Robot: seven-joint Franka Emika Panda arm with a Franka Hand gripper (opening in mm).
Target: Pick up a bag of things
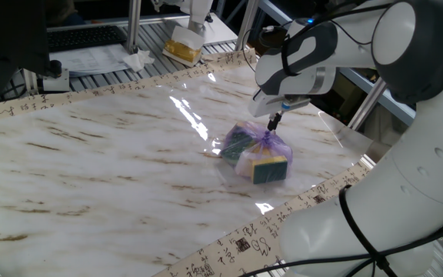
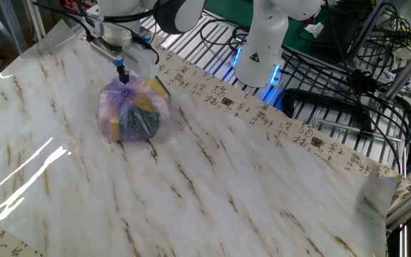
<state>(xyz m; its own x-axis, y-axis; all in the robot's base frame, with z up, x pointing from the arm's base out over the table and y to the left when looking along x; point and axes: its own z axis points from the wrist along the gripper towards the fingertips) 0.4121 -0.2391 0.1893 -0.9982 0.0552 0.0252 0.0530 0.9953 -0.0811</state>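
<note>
In the one fixed view, from the left: a dark monitor edge sits at about 10 o'clock, then papers and a crumpled white tissue on a metal-slatted bench, and at 12 o'clock a yellowish block in clear wrap behind the table. The table is a pale marble-patterned sheet with brown streaks under a glossy clear cover that throws white glare, edged by a strip printed with dark characters.

Right of centre, at about 3 o'clock, lies the bag of things, resting on the table. It is purple-tinted and translucent, with a green-and-yellow sponge block showing at its near face and a darker green one at its left. Its long axis runs roughly from 10 o'clock to 4 o'clock, and its gathered neck points up toward 1 o'clock.

Directly over that neck hangs the gripper, its dark tips pressed close together at or just above the knot; whether they pinch the plastic cannot be told from either view.

In the other fixed view the bag of things sits at about 10 o'clock, the gripper just above its top, with the white robot base and black cables on a wire rack to the right.
</note>
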